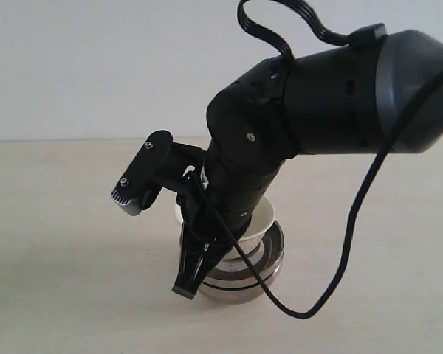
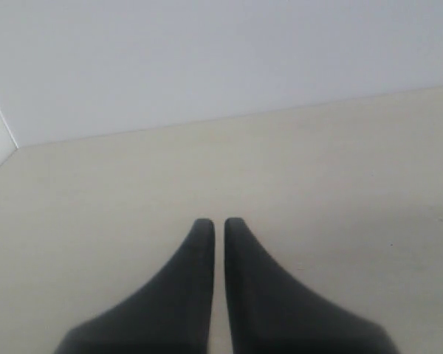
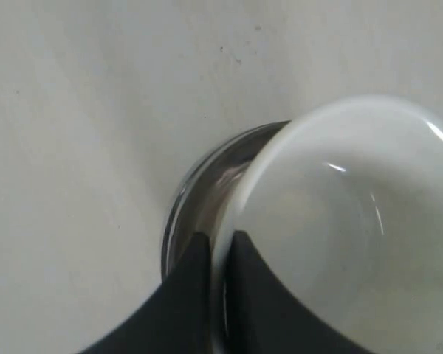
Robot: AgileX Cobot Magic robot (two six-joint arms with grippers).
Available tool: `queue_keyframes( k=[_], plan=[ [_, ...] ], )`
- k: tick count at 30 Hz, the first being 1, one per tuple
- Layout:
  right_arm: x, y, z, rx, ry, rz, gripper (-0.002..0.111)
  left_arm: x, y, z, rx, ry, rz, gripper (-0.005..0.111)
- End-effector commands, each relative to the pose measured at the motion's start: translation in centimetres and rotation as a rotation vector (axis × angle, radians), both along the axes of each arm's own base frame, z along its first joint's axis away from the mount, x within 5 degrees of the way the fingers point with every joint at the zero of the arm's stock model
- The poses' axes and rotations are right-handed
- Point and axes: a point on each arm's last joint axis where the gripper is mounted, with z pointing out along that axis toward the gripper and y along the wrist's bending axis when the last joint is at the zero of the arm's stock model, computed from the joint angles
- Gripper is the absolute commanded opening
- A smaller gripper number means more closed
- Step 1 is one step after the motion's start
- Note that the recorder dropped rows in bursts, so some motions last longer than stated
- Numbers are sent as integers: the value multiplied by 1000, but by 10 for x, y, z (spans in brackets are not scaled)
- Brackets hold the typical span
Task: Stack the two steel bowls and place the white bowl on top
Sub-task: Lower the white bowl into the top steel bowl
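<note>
The white bowl (image 1: 263, 219) is held tilted over the shiny steel bowls (image 1: 260, 274), which stand nested on the table in the middle of the exterior view. My right gripper (image 1: 196, 271) reaches down at the stack's left side and is shut on the white bowl's rim. In the right wrist view the white bowl (image 3: 340, 221) fills most of the right half of the picture, its rim pinched in my right gripper (image 3: 220, 237), with a steel bowl (image 3: 199, 188) showing beneath it. My left gripper (image 2: 219, 222) is shut on nothing over bare table and is out of the exterior view.
The pale wooden table (image 1: 66, 243) stretches around the stack, with a white wall behind it. A black cable (image 1: 332, 284) from the right arm loops down to the table in front of the bowls.
</note>
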Motion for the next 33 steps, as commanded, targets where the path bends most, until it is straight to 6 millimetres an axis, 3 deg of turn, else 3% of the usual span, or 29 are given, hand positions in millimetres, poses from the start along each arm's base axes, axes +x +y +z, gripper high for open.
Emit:
queue_keyframes(
  k=[1, 33],
  plan=[
    [2, -4, 2, -5, -16, -12, 0, 0, 0, 0, -18, -9, 3, 4],
    [11, -12, -1, 41, -2, -66, 0, 0, 0, 0, -18, -9, 3, 4]
  ],
)
